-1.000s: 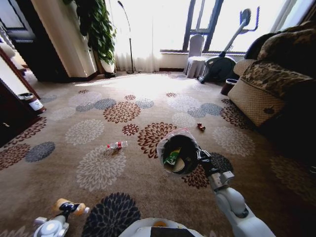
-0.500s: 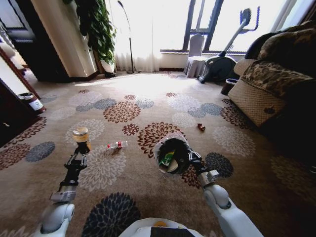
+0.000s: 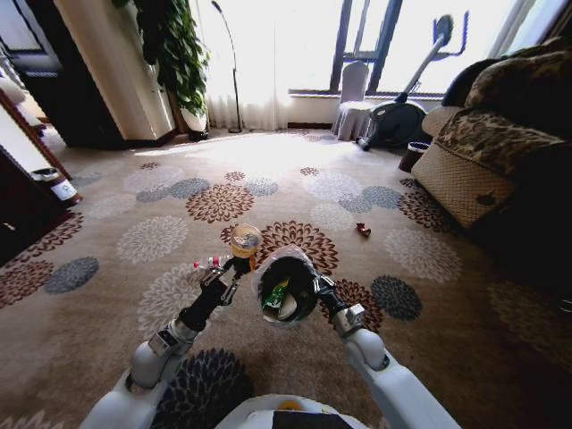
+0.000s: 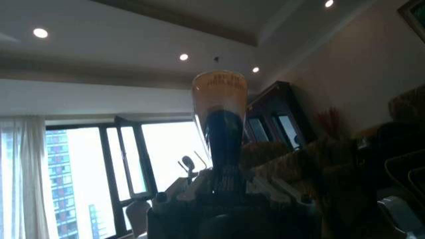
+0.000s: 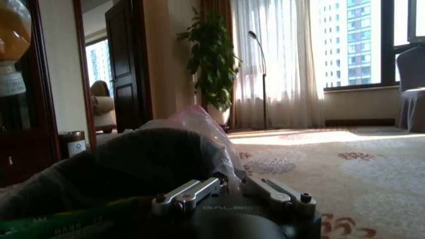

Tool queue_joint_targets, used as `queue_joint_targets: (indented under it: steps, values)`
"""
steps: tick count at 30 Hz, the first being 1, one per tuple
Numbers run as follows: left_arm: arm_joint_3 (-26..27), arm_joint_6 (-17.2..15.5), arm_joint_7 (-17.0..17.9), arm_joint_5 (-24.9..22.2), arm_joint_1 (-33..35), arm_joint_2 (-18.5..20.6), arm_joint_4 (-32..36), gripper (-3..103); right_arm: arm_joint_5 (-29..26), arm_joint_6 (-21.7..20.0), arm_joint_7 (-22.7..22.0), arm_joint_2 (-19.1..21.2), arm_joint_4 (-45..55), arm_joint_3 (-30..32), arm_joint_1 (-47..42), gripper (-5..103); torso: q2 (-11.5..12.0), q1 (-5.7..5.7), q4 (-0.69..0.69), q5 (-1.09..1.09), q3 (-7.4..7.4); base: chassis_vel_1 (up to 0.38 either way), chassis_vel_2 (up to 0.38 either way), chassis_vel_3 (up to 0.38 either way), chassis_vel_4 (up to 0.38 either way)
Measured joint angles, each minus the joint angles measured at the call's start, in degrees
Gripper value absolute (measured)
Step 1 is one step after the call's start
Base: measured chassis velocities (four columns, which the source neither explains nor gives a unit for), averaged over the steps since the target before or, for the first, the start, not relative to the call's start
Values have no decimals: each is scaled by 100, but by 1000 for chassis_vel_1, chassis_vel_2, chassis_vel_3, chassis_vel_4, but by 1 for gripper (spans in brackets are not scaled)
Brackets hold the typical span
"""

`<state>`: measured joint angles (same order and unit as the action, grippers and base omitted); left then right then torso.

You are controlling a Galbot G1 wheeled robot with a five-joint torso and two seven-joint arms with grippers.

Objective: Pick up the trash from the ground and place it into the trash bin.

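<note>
**Drop-off step: bottle right at the bin's mouth**

Drop-off looks like the step in hand. The left end effector [image 3: 239,261] is clamped on a small clear bottle with an orange body and a white cap, holding it upside down just beside the rim of the trash bin [image 3: 284,284]. The right end effector [image 3: 315,284] is pinched together on the bin's edge and its whitish-pink liner [image 5: 199,119], keeping the bin lifted off the floor and tipped toward the robot. A green wrapper [image 3: 276,294] already sits inside.

My guess for the next move: the bottle needs to get over the opening before the left fingers let go. It's beside the rim, not above the mouth, so releasing now could bounce it onto the carpet.

Still on the carpet [image 3: 161,313]: the clear bottle with red label [image 3: 211,263], just beyond the left arm, and a tiny red bit [image 3: 364,230] farther out toward the sofa [image 3: 487,161].

Room-wise it's pretty open. The carpet runs wide ahead and left. The sofa crowds the right side and dark furniture [image 3: 22,192] sits at the left edge.
</note>
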<state>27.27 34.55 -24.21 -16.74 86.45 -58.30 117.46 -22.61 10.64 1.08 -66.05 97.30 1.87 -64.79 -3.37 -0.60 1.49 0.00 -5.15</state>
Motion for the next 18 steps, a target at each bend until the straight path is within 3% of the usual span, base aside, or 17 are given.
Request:
queue_joint_targets:
  steps: [6,7,12,14,17,18]
  values:
    - [-436,-14,-47,201,-352,133,-412,22,-2,-29,-3,-69,-73,-193,203,0,0,1,-2,-1,0,0,0,0,0]
    - [-524,-45,-38,420,-495,115,-605,22,-13,-29,-2,-73,-75,-231,230,0,0,1,-1,-1,0,0,0,0,0]
    - [-1017,-278,259,769,-981,-15,-1346,19,-90,-24,-3,-12,-43,-326,253,0,0,0,-2,-2,-1,0,0,0,0]
    - [-1115,-313,274,742,-1078,-63,-1474,22,-99,-23,-3,0,-30,-336,253,0,0,0,-2,-1,0,0,0,0,0]
    - [-1216,-370,273,758,-1288,-249,-1638,37,-126,-20,-4,27,-19,-340,251,0,0,0,-3,-1,0,0,0,0,0]
    - [-1208,-365,256,791,-1305,-265,-1648,37,-126,-16,-3,34,-23,-337,248,0,0,0,-3,0,0,0,0,0,0]
